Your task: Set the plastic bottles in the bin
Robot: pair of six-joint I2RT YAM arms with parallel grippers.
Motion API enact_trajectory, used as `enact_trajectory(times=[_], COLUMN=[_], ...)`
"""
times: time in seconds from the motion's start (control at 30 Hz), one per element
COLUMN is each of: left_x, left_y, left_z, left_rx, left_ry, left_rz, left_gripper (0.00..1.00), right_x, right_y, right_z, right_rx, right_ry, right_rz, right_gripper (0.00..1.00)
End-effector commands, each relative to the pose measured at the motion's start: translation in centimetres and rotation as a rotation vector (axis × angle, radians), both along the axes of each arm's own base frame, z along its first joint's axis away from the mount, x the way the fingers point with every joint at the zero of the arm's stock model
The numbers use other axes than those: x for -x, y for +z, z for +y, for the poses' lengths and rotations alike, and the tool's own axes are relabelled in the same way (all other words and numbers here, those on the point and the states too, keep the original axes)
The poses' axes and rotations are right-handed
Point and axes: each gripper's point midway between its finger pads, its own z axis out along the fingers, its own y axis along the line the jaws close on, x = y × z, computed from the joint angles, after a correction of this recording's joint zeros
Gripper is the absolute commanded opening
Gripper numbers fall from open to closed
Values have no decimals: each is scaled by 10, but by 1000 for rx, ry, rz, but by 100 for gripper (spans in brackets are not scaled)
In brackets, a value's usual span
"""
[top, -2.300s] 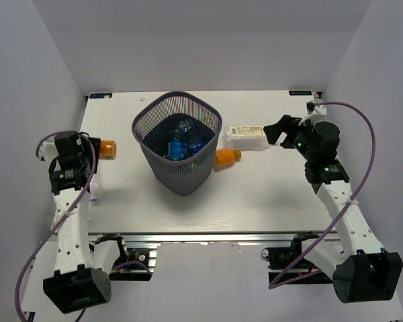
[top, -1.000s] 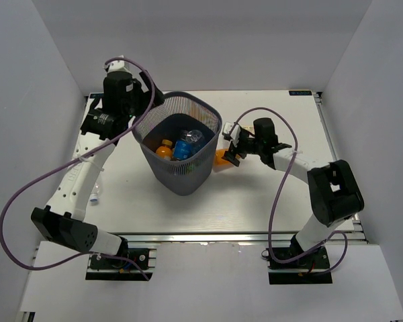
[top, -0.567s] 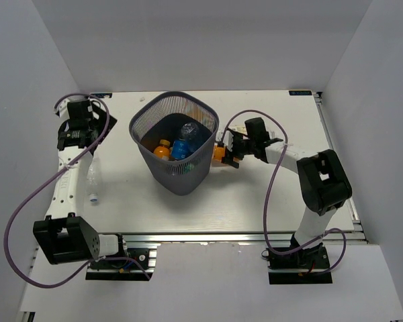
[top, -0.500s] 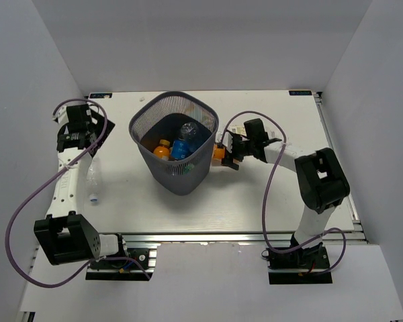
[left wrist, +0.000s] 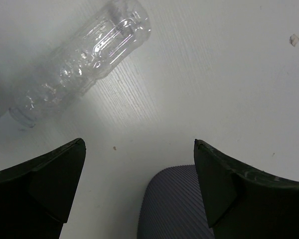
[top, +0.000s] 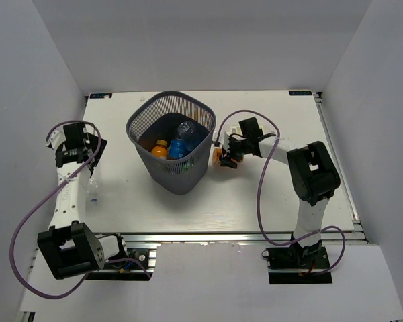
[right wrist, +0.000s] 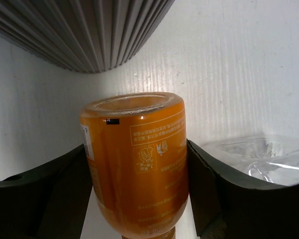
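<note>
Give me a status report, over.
Right gripper shut on orange bottle beside bin. Left gripper open above clear bottle. Squarish bottle close by right gripper.

Each arm was built of slim white tubes joined by chunky, rounded black housings. The left arm (top: 66, 198) and the right arm (top: 277, 149) matched in make and colour. A loose purple cable ran along each, looping wide of the tubes: the left cable (top: 13, 255) and the right cable (top: 258, 194). Black base blocks (top: 295, 258) sat on metal mounts at the bench's (top: 269, 194) near edge. The jaws were matt black, broad and wedge-shaped.
</note>
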Motion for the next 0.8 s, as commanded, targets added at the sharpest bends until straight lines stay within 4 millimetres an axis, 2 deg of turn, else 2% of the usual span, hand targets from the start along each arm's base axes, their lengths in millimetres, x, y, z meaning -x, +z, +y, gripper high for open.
enact_trajectory(times=[0.0, 0.13, 0.17, 0.2, 0.27, 0.3, 0.37, 0.4, 0.43, 0.47, 0.53, 0.57, 0.6, 0.67, 0.7, 0.73, 0.77], left_x=[13, 25, 26, 27, 31, 32, 35, 36, 39, 41, 46, 48, 46, 46, 46, 47, 50], left_y=[2, -9, -10, -11, -12, -12, -14, -14, -16, -18, -21, -26, -27, -29, -30, -29, -29], left_z=[11, 12, 12, 13, 14, 14, 14, 13, 13, 13, 14, 11, 10, 2, 1, 1, 2], left_rx=[-41, -56, -64, -66, -75, -78, -81, -80, -80, -77, -74, -62, -54, -32, -30, -29, -35], left_ry=[63, 66, 54, 55, 59, 60, 58, 60, 62, 73, 94, 94, 88, 46, 40, 41, 51], left_rz=[4, 52, 57, 62, 79, 77, 82, 79, 80, 81, 88, 94, 83, 80, 77, 73, 71], left_gripper=[98, 98, 98, 98, 98, 98, 98, 98, 98, 98, 98, 98, 98, 98, 98, 98, 98], right_x=[-1, -3, -8, -9, -14, -17, -25, -31, -36, -48, -54, -58, -58, -55, -52, -50, -44], right_y=[25, 63, 71, 89, 102, 126, 144, 170, 188, 211, 255, 286, 305, 339, 369, 382, 384], right_z=[11, 10, 8, 6, -3, -4, -14, -17, -20, -29, -38, -48, -50, -47, -44, -41, -30], right_rx=[-17, -41, -46, -61, -62, -100, -115, -165, -191, -204, -282, -324, -365, -452, -503, -523, -527], right_ry=[30, 10, -29, -48, -117, -149, -232, -292, -335, -422, -524, -589, -613, -641, -636, -632, -609], right_rz=[-11, -56, -74, -115, -157, -210, -273, -316, -350, -398, -449, -506, -536, -566, -593, -594, -562], right_gripper=[52, 47, 46, 45, 44, 44, 44, 39, 38, 39, 45, 45, 43, 42, 41, 41, 41])
